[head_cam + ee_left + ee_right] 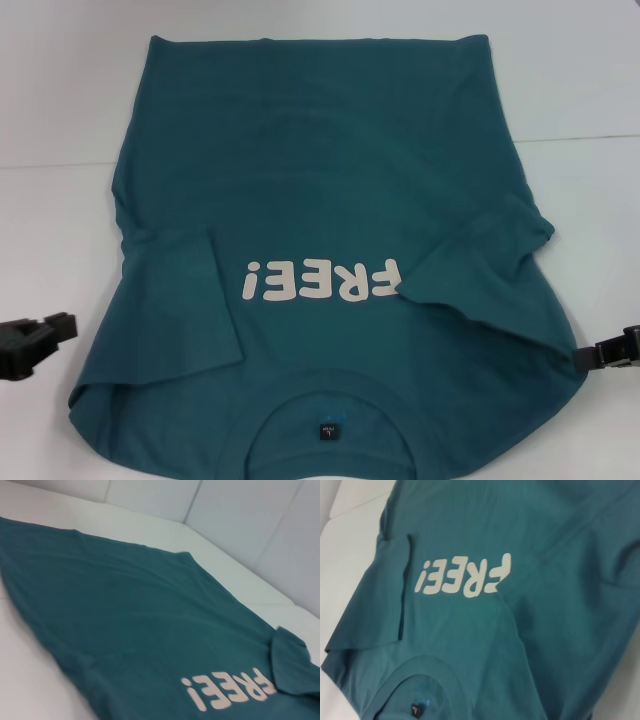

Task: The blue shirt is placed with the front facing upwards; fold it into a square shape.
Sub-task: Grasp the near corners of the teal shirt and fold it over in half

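With both sleeves lying folded in over the blue shirt (330, 190), I'm pinching its right edge with my right gripper and holding my left gripper (35, 340) beside it, apparently empty, grip openness unclear, lengthwise folds remaining.

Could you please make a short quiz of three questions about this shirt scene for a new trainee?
1. True or false: both sleeves of the blue shirt are folded inward over its front.
2. Which end of the shirt lies nearest the robot? A. the hem B. the collar C. a sleeve
3. Fill in: the white lettering on the chest reads ____.

Key
1. True. The sleeves lie folded in on both sides of the lettering.
2. B. The collar with its neck label is at the near edge; the left gripper is beside the shirt and the right gripper is pinching its right edge.
3. FREE!
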